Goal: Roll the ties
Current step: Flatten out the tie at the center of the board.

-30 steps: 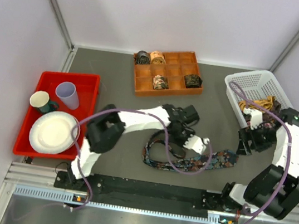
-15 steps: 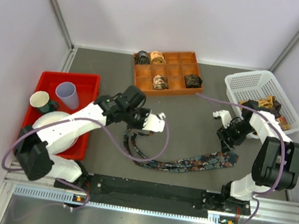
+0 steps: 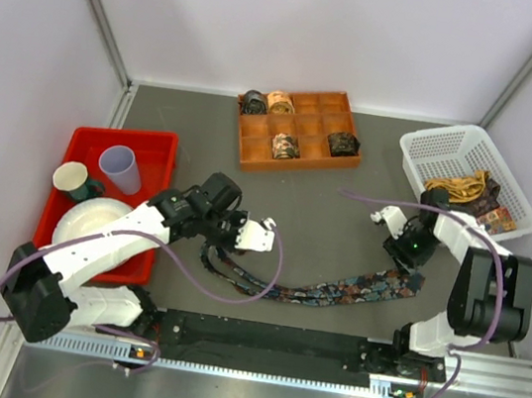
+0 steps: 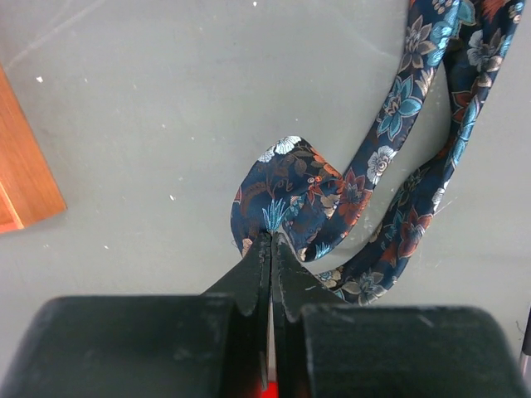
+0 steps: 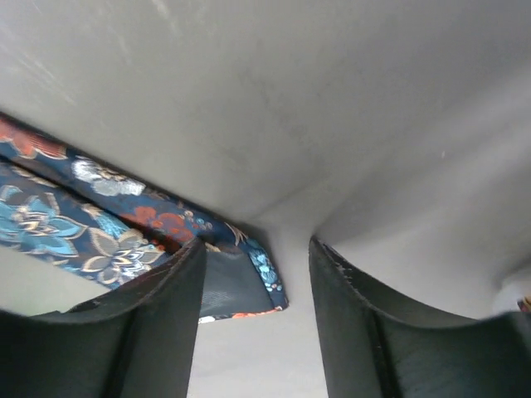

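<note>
A long dark floral tie (image 3: 332, 291) lies stretched across the table's near middle. Its left end is doubled into a small loop (image 4: 303, 186), and my left gripper (image 4: 272, 238) is shut on that loop's edge; from above the left gripper (image 3: 255, 243) sits at the tie's left end. My right gripper (image 3: 404, 268) hovers low over the wide right end. In the right wrist view the right gripper (image 5: 257, 249) stands open, with the tie's tip (image 5: 241, 282) lying on the table between the jaws, close to the left finger (image 5: 158, 315).
An orange compartment tray (image 3: 296, 166) at the back holds several rolled ties (image 3: 285, 146). A white basket (image 3: 435, 142) at back right holds loose ties (image 3: 468, 184). A red tray (image 3: 159, 143) at the left carries a plate (image 3: 82, 222) and two cups (image 3: 120, 168).
My left arm swung left and up, dragging the tie's looped end with it and straightening the tie. My right gripper came down to the tie's wide end, its jaws narrowing.
</note>
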Controlling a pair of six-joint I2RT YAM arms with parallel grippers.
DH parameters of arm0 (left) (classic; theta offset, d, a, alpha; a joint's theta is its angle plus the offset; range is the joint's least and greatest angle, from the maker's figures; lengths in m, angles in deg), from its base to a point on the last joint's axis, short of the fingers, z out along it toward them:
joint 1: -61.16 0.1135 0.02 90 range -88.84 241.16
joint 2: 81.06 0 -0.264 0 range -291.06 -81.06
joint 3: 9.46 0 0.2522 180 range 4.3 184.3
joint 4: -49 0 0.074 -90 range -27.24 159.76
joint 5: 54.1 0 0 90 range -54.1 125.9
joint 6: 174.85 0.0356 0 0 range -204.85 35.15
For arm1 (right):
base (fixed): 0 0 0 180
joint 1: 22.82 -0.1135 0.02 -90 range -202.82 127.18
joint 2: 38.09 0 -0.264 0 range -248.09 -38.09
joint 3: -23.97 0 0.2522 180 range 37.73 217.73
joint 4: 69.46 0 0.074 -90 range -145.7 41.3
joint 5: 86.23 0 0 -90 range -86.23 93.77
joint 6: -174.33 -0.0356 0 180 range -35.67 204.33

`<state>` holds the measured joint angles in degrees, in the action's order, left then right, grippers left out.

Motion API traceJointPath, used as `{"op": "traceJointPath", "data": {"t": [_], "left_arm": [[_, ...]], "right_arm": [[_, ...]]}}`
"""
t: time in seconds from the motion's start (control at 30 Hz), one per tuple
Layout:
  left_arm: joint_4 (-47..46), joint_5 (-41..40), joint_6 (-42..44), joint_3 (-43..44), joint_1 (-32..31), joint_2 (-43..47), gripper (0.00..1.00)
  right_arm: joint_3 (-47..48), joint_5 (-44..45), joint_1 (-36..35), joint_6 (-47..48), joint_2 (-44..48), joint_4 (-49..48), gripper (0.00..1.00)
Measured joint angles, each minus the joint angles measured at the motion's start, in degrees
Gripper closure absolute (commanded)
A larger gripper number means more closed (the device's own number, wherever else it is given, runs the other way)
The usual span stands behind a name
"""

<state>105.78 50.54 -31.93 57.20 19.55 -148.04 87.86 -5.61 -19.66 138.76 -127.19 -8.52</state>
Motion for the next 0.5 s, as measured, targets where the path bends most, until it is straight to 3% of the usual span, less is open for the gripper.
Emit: {"op": "traceJointPath", "data": {"t": [0.07, 0.1, 0.13, 0.37, 0.5], "left_arm": [[-0.39, -0.63, -0.83, -0.68, 0.0, 0.17, 1.0], [-0.72, -0.83, -1.25, -1.01, 0.0, 0.22, 1.0], [-1.01, -1.03, -1.86, -1.33, 0.0, 0.24, 1.0], [-3.06, -2.01, -4.04, -2.03, 0.02, 0.33, 1.0], [-4.02, -2.08, -5.14, -2.01, 0.07, 0.33, 1.0]], "right_arm": [[-2.78, 1.4, -0.04, 1.2, 2.54, -2.45, 0.74], [-4.2, 1.75, -0.02, 1.44, 3.89, -3.45, 0.94], [-5.29, 1.79, -0.04, 1.79, 4.94, -3.96, 1.0], [-7.32, 1.66, 0.46, 1.97, 7.54, -4.44, 1.0], [-6.93, 1.46, 6.32, 3.04, 7.74, -3.37, 1.0]]}}
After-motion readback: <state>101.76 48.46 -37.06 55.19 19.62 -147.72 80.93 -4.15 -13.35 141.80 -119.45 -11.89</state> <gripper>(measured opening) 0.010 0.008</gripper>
